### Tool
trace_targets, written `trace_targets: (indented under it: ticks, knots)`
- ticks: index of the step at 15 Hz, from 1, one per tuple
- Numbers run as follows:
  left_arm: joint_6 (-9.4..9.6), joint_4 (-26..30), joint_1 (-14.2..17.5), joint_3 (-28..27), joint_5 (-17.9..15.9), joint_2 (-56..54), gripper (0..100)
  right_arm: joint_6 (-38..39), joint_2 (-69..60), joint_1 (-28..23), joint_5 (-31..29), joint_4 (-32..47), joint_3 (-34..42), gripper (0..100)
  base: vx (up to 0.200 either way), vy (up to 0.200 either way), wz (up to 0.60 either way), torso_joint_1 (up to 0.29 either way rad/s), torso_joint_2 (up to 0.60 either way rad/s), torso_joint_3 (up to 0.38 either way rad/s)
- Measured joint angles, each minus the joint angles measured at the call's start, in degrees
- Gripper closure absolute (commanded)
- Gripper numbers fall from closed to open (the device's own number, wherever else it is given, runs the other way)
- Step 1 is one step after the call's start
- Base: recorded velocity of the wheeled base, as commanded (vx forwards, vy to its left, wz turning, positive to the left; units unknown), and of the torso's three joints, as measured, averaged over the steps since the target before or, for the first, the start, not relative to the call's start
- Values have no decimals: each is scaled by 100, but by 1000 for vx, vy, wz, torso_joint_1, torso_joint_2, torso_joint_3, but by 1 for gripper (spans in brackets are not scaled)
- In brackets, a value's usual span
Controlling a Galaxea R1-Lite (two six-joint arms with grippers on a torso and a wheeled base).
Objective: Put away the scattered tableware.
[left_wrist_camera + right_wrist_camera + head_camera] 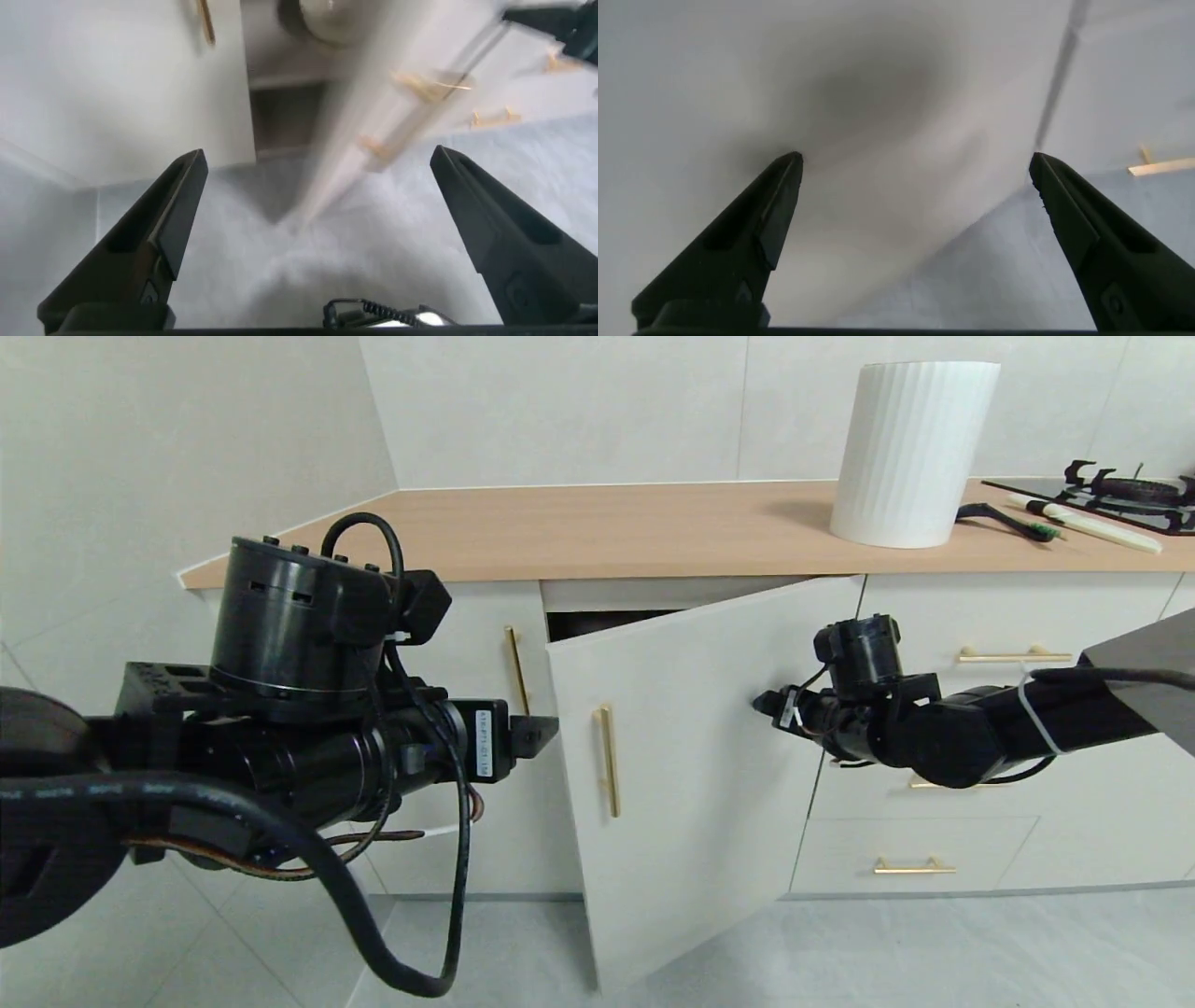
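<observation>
Scattered tableware lies at the counter's far right: a black-handled utensil point(991, 513), a green-tipped piece point(1038, 527) and a long cream piece point(1111, 533). A white cabinet door point(709, 747) with a gold handle point(608, 761) stands partly open below the counter. My left gripper point(540, 731) point(318, 159) is open at the door's free edge, facing the gap and the shelves point(280, 79) inside. My right gripper point(761, 703) point(915, 161) is open, close to the outer face of the door point(878, 121), with nothing between its fingers.
A tall white ribbed container point(910, 453) stands on the wooden counter point(607, 527). A gas hob point(1134, 490) sits at the far right. Drawers with gold handles point(1013, 656) are right of the open door. A round object point(322, 17) rests on a shelf inside. Grey floor point(840, 952) lies below.
</observation>
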Motion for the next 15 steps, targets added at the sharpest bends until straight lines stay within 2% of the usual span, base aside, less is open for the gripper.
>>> trace_targets:
  ticks: [5, 11, 15]
  knots:
    - [0, -6, -2, 6, 5, -94, 0, 156, 369, 6, -474, -1017, -113, 0, 0, 0, 0, 0, 0, 0]
    - [2, -6, 5, 11, 5, -94, 0, 394, 551, -44, -695, -1030, -436, 0, 0, 0, 0, 0, 0, 0]
    - [0, -9, 2, 15, 2, -96, 0, 407, 269, -99, -753, -1147, -251, 0, 0, 0, 0, 0, 0, 0]
